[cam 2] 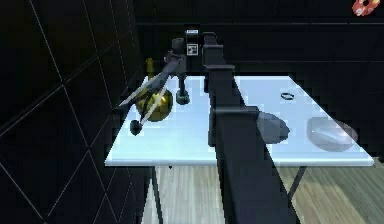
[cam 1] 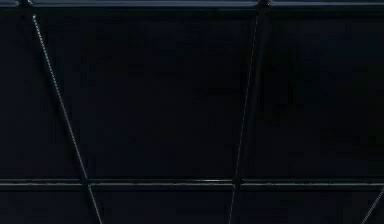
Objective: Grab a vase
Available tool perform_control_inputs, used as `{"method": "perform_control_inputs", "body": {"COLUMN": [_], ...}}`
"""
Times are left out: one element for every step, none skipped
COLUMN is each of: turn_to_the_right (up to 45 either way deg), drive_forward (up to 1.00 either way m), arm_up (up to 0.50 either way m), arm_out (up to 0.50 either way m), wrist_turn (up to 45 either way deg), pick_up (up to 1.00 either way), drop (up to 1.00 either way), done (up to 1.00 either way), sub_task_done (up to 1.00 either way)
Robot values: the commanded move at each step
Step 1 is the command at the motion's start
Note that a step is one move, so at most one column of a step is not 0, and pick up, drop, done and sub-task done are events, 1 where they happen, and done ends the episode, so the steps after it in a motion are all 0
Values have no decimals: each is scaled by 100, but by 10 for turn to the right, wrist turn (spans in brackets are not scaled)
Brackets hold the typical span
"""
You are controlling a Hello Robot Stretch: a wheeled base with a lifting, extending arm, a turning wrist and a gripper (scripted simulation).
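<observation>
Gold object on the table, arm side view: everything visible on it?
The gold object has a round, shiny, metal-looking body with a thin yellowish part rising from its top. It stands on the pale table, near the far corner at the picture's left. The tool reaches across its front; contact cannot be told.

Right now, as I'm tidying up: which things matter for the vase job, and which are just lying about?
Job: golden rounded vessel, likely the vase; arm.
Lying about: small dark object; small ring; pale round dish.
</observation>
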Motion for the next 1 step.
{"method": "perform_control_inputs", "body": {"turn_to_the_right": [0], "drive_forward": [0], "arm_up": [0], "arm_out": [0], "wrist_turn": [450], "pick_up": [0], "drop": [0], "done": [0], "sub_task_done": [0]}}
